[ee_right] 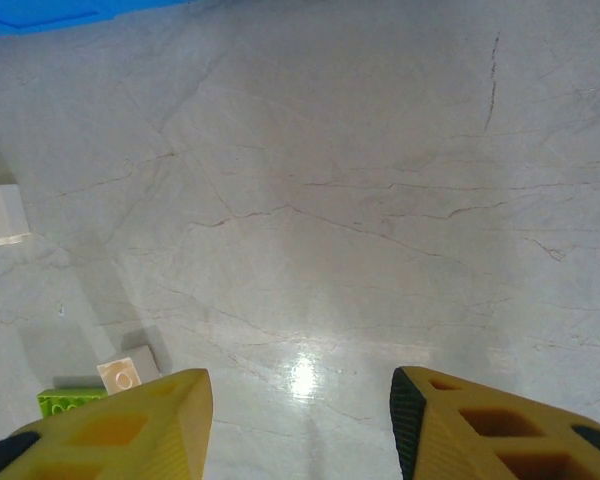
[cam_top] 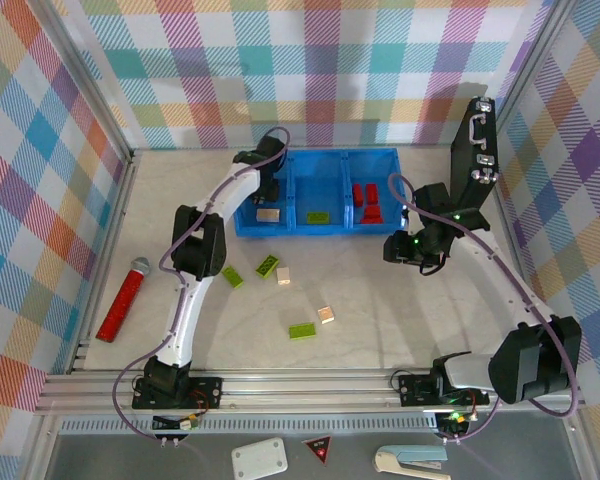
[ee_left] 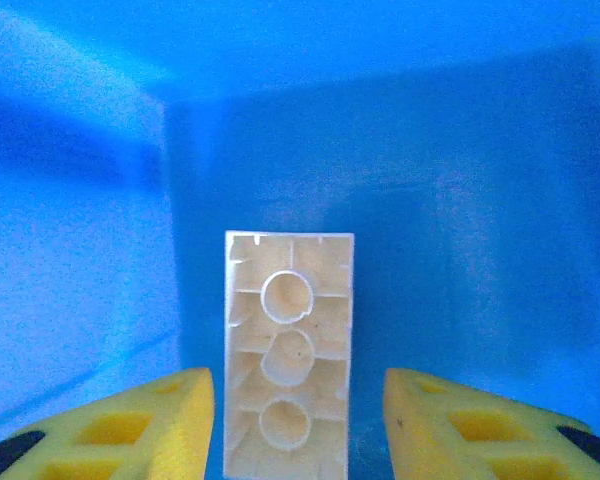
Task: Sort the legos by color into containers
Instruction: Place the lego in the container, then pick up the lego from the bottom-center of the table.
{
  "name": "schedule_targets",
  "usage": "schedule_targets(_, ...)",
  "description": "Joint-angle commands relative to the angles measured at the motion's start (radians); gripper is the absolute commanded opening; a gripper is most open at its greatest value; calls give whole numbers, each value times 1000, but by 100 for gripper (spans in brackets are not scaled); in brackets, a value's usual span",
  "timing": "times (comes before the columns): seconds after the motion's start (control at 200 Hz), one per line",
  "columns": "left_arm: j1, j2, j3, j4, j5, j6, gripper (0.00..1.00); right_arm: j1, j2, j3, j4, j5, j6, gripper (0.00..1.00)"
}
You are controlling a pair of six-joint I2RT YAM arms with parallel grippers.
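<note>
Tray (cam_top: 310, 229) holds one tan brick (ee_left: 288, 350), one green brick (cam_top: 318, 217), some red bricks (cam_top: 366, 203); five loose bricks (cam_top: 302, 331) lie before it: three green, two tan. Left gripper (ee_left: 295, 400), down in the tray, is spread astride the tan brick; right gripper (ee_right: 300, 400) is spread over the worktop (ee_right: 380, 200).

**Two white and black robot arms**

The left arm (cam_top: 195, 290) has long white parts and chunky black joints. The right arm (cam_top: 535, 355) is black and white too, with small green lights near its far end. A thin purple cable runs along each arm. Both bases are black. The left gripper (ee_left: 300, 410) has yellow fingers (ee_left: 130, 425) with square holes and black bits. The right gripper (ee_right: 300, 420) looks the same.
</note>
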State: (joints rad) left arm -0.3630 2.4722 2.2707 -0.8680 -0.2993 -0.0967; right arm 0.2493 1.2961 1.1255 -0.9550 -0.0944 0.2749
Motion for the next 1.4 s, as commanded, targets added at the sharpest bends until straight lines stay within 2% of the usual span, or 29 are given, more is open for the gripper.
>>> schedule_targets(0.0,7,-123,-17,-38,42,-16,48,5,-27,14,-22,-41,26,51)
schedule_targets(0.18,7,-211,-104,-46,114,-31,48,16,-36,0,-17,-63,50,51)
schedule_targets(0.475,22,-458,-395,28,194,-57,48,75,-41,-27,-17,-65,96,51)
schedule_targets(0.745,72,-657,-609,32,273,-90,48,171,-13,-32,-13,-35,143,51)
schedule_targets(1.115,177,-867,-820,0,375,-83,49,326,95,-12,18,-2,206,51)
schedule_targets(1.395,239,-965,-982,35,379,-51,49,448,211,34,29,22,254,51)
